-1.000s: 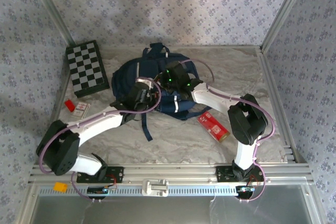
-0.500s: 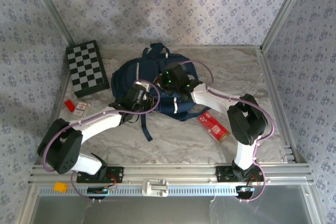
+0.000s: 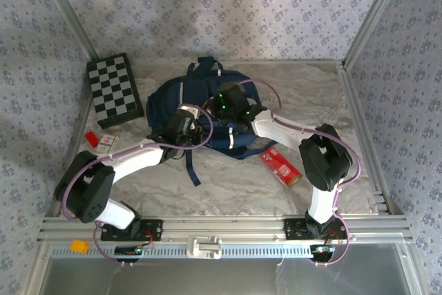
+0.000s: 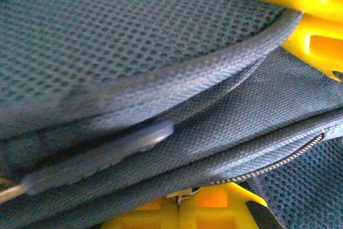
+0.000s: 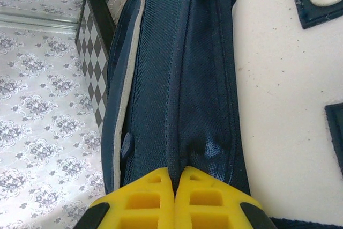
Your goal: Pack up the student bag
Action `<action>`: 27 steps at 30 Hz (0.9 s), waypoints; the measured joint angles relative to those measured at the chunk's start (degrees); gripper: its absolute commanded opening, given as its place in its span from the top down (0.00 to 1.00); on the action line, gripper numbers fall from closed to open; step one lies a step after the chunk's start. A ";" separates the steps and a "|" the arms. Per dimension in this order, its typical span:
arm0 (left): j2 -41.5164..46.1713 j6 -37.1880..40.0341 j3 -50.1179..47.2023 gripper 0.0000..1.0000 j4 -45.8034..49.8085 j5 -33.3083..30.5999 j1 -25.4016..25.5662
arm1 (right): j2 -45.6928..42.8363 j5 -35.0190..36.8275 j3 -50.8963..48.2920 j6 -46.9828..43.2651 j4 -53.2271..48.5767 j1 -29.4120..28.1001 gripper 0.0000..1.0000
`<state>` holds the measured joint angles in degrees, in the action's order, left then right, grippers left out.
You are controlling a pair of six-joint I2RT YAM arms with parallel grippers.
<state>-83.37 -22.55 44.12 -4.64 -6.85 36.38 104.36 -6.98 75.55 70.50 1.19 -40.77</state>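
Currently my left fingers (image 4: 214,212) and right fingers (image 5: 144,199) are each pinched shut on fabric of the student bag (image 3: 169,98), which lies centrally on the tabletop (image 3: 228,181) directly under them, the left grip at its near edge.

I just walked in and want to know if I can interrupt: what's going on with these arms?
Both arms are working on the student bag, which lies mid-table. The left gripper has its jaws closed on a piped edge of the bag near a zipper. The right gripper has its jaws pinched shut on a fabric ridge beside the white front patch. A chessboard and a red box lie on the table outside the bag, not yet packed.
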 measured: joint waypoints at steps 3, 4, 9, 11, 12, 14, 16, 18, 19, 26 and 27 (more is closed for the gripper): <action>2.36 -0.94 0.00 1.00 2.89 -0.07 -1.38 | -0.04 -1.42 -1.09 -0.50 1.01 0.70 1.00; 3.21 -1.14 -0.02 1.00 3.80 -0.09 -1.86 | -0.11 -1.92 -1.57 -0.63 1.51 0.96 1.00; 7.52 -1.49 -1.31 1.00 7.56 -0.57 -4.07 | -0.24 -5.97 -2.32 -2.25 1.70 3.06 1.00; 7.69 -1.46 -1.33 1.00 8.74 -0.70 -5.31 | -0.24 -6.91 -2.14 -3.34 1.09 3.50 1.00; 7.67 -1.44 -1.33 1.00 9.40 -0.68 -5.84 | -0.24 -7.26 -1.99 -3.93 0.63 3.61 1.00; 7.67 -1.42 -1.31 1.00 10.29 -0.42 -6.25 | -0.20 -7.93 -0.98 -5.03 -1.22 3.74 0.96; 7.67 -1.44 -1.29 1.00 10.73 0.39 -6.36 | -0.20 -8.74 0.42 -5.64 -3.43 3.89 0.76; 7.69 -1.46 -1.25 1.00 11.13 0.85 -6.49 | -0.63 -9.14 0.44 -6.56 -4.26 4.09 0.61; 7.69 -1.49 -1.25 1.00 11.37 1.07 -6.64 | -1.55 -9.11 -0.35 -6.62 -4.22 4.11 0.56; 7.76 -1.46 -1.16 1.00 12.63 1.27 -6.71 | -13.73 -8.46 -13.57 -5.31 -3.02 2.60 0.43; 7.80 -1.46 -1.14 1.00 12.68 1.27 -6.71 | -14.91 -8.41 -16.09 -4.57 -2.12 2.05 0.43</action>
<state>-75.57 -24.01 42.98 8.03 -5.58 29.67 89.45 -15.40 59.46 65.93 -0.93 -38.72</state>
